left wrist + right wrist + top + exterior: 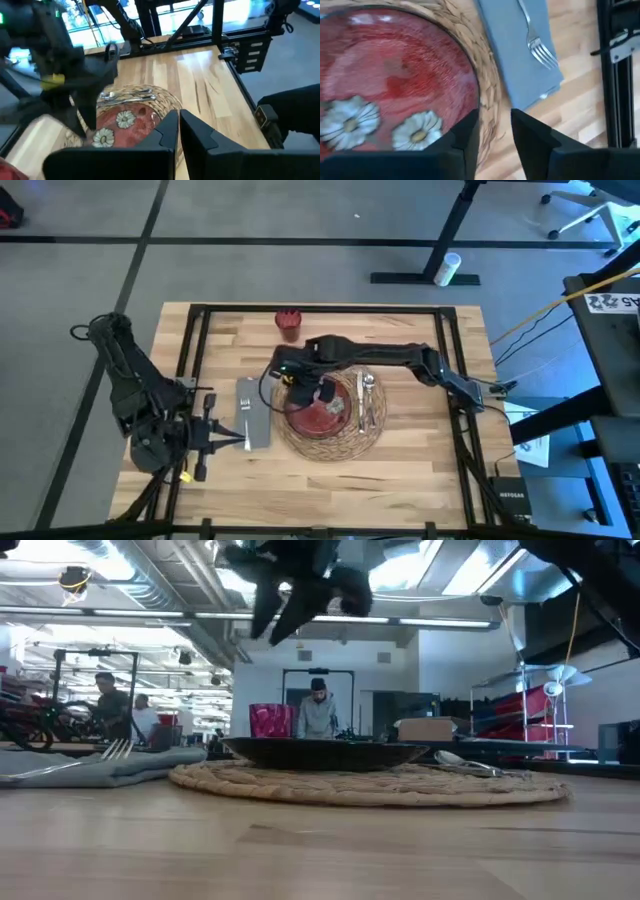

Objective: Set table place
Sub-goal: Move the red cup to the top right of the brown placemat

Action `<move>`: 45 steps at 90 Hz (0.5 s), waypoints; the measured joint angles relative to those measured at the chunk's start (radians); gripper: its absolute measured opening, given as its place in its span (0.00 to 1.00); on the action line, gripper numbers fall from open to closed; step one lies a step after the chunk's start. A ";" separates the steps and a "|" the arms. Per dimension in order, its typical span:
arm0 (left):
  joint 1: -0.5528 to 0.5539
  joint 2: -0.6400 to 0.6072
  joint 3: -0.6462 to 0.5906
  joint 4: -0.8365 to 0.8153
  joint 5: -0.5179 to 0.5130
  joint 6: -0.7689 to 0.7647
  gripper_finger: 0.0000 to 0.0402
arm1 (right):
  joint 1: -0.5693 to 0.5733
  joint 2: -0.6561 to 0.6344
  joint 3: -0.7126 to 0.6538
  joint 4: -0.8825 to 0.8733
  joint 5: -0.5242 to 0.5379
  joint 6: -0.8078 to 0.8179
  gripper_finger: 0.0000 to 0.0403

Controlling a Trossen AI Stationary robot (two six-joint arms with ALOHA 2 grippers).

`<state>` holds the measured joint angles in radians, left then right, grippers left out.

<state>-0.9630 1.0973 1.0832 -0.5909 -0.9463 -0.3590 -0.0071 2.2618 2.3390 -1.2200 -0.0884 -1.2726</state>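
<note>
The place setting is laid near the middle of the counter [420,465]: a round woven straw mat [372,442] w/ a dark red plate [322,416] seated on it. Two pale flowers are seen on the plate in both wrist views. A spoon [368,388] and another silver piece are laid on the mat's right part, beside the plate. A gray napkin [252,412] is placed just left of the mat, touching or nearly touching its edge, w/ a fork [536,41] lying on it, tines toward the counter's far edge. A small red cup [289,323] is stood behind the mat, near the far frame bar, apart from the mat.

The right tool [495,130] is held above the plate's left rim, at the mat's edge nearest the napkin; its fingers are kept narrow, a slim gap between them, nothing gripped. In the low view it is hung clear above the plate. The right arm is stretched across from the counter's right side.

The left tool [179,127] is parked at the counter's left, just beside the napkin, pointed toward the setting; fingers nearly together, only a thin gap, nothing held.

In the low view, people are seen in the room beyond the counter, well behind the cup.
</note>
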 joint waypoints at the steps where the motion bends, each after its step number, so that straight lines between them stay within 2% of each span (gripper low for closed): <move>1: 0.000 0.000 0.000 0.000 0.000 0.000 0.00 | 0.000 -0.005 0.000 -0.006 0.002 0.003 0.17; 10: 0.000 0.000 0.000 -0.003 -0.001 -0.001 0.00 | 0.007 -0.047 0.000 -0.060 0.015 0.019 0.05; 15: 0.000 0.000 0.000 -0.007 -0.001 -0.001 0.00 | 0.010 -0.067 0.000 -0.089 0.025 0.036 0.02; 30: 0.001 0.000 0.000 -0.027 -0.006 -0.018 0.00 | 0.015 -0.127 0.000 -0.174 0.044 0.117 0.03; 45: 0.002 0.000 0.000 -0.028 -0.012 -0.011 0.00 | -0.029 -0.110 -0.003 -0.138 0.233 0.174 0.03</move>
<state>-0.9607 1.0973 1.0832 -0.6193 -0.9585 -0.3702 -0.0363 2.1517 2.3356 -1.3576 0.1444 -1.0990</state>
